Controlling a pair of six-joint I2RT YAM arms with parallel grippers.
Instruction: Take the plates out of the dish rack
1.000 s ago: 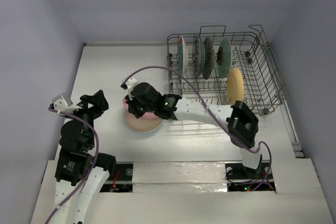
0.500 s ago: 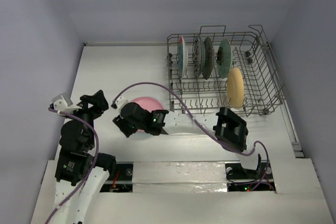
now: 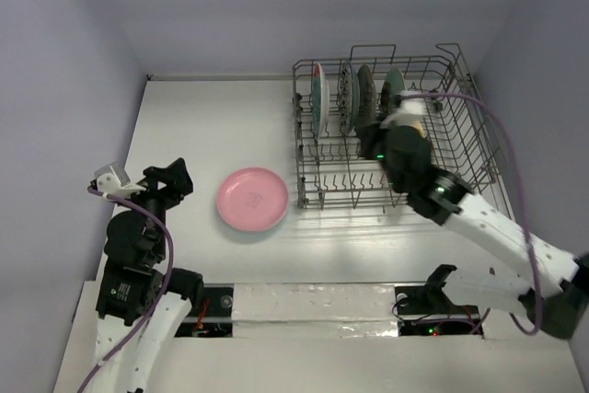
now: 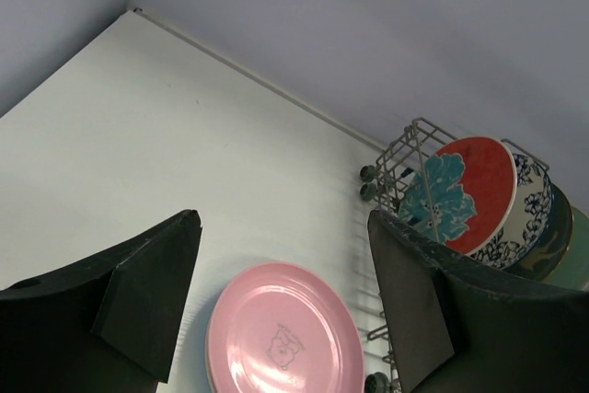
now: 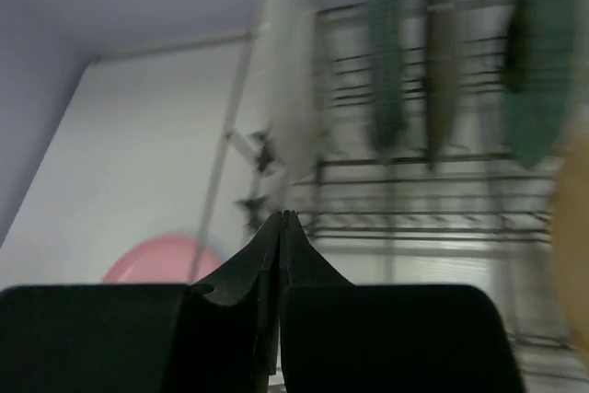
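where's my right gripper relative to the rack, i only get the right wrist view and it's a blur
Observer: In the top view the right gripper is over the dish rack, right by the upright plates in the far row.
Operator: is the pink one fully out
Observer: Yes, the pink plate lies flat on the table, left of the rack and not touching it.
Operator: what's the left arm doing
Observer: The left gripper is open and empty, off to the left of the pink plate.
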